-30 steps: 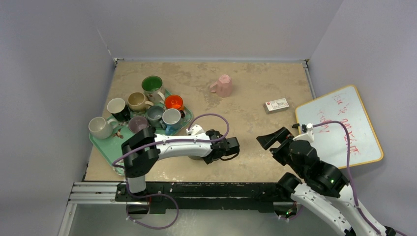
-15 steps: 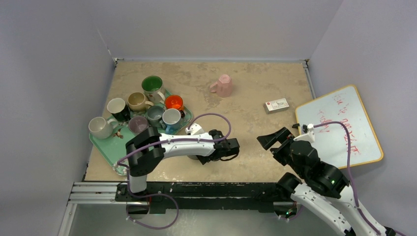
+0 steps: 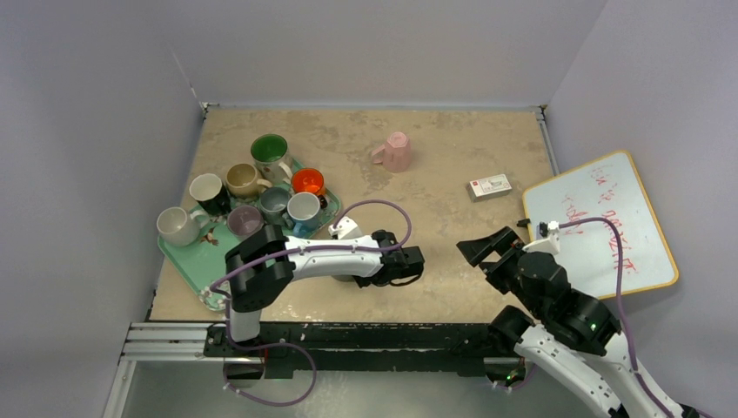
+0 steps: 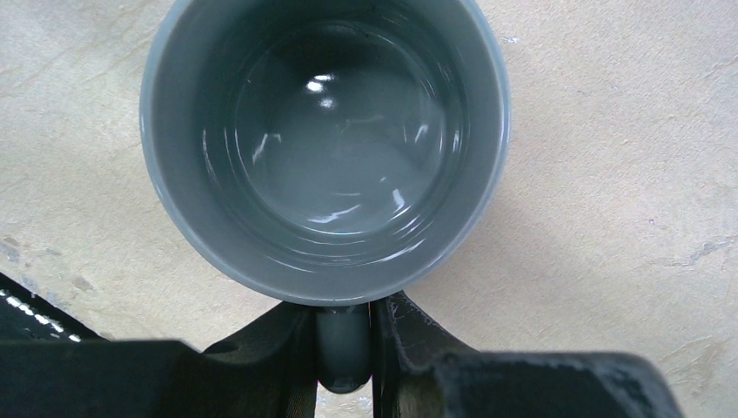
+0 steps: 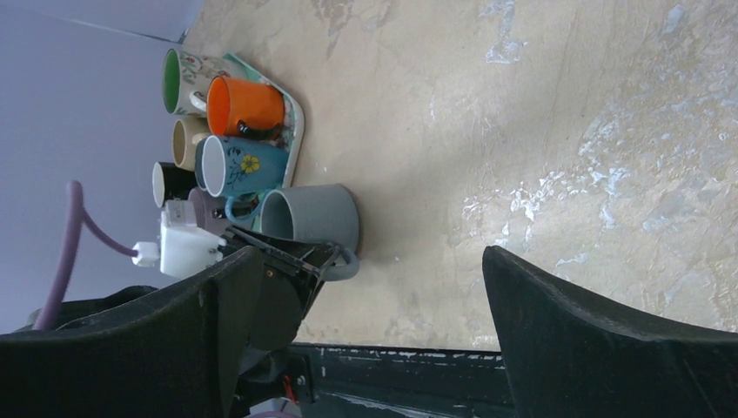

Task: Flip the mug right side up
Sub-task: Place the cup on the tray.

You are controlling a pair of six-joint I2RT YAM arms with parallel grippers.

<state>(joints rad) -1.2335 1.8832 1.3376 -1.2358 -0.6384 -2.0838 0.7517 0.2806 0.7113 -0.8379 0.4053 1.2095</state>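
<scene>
Left gripper [image 4: 344, 344] clamped on the handle [image 4: 343, 370] of the grey mug [image 4: 326, 148].
The mug stands upright, mouth up, on the table [image 3: 435, 174] just right of the green tray [image 3: 187, 252]; the right gripper [image 5: 370, 270] hangs spread wide and empty, farther right of the tray.

The grey mug [image 4: 322, 148] looks like glazed ceramic, smooth and glossy, with bright glints on its inner wall. The counter [image 4: 609, 131] is matt beige, mottled like stone, faintly pitted and scuffed. The left claw [image 4: 345, 357] and right claw [image 5: 370, 261] look like matt black plastic, slightly grainy. The orange mug [image 5: 248, 104] has a shiny glaze too. The green tray [image 3: 193, 257] seems smooth plastic. The whiteboard [image 3: 579, 213] has a slick white face, and the purple cable [image 3: 383, 206] looks rubbery.
</scene>
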